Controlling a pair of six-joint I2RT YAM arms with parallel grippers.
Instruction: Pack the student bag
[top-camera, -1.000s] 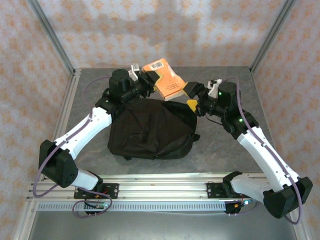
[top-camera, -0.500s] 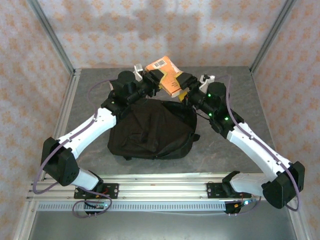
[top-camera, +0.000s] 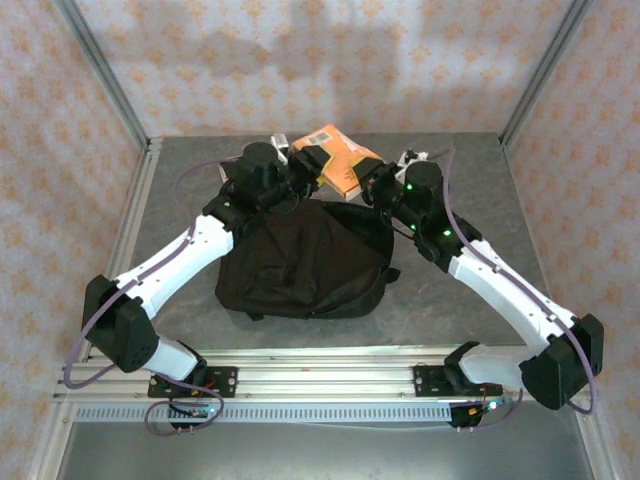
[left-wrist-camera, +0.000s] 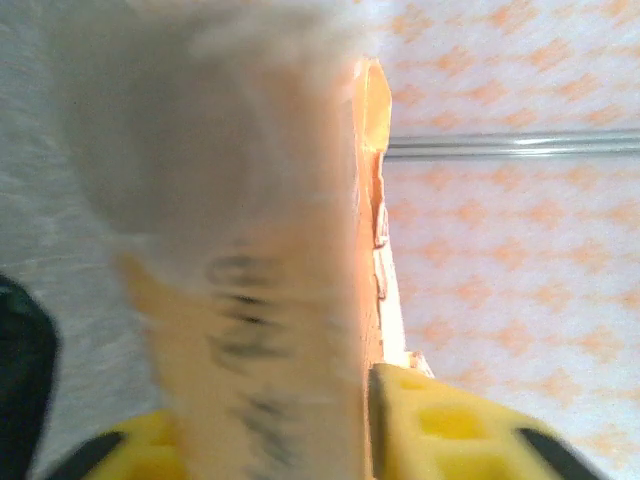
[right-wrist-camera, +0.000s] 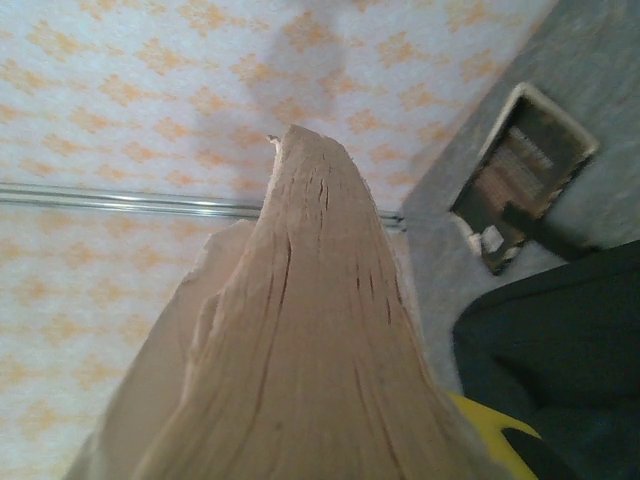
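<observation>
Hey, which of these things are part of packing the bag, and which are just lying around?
Part of the job: student bag; orange book, gripped by the left gripper and right gripper.
Lying about: dark flat item on the table, possibly another book.

Grey table (top-camera: 500, 200), orange-patterned walls (top-camera: 300, 60), metal rail (top-camera: 320, 360) along near edge.
</observation>
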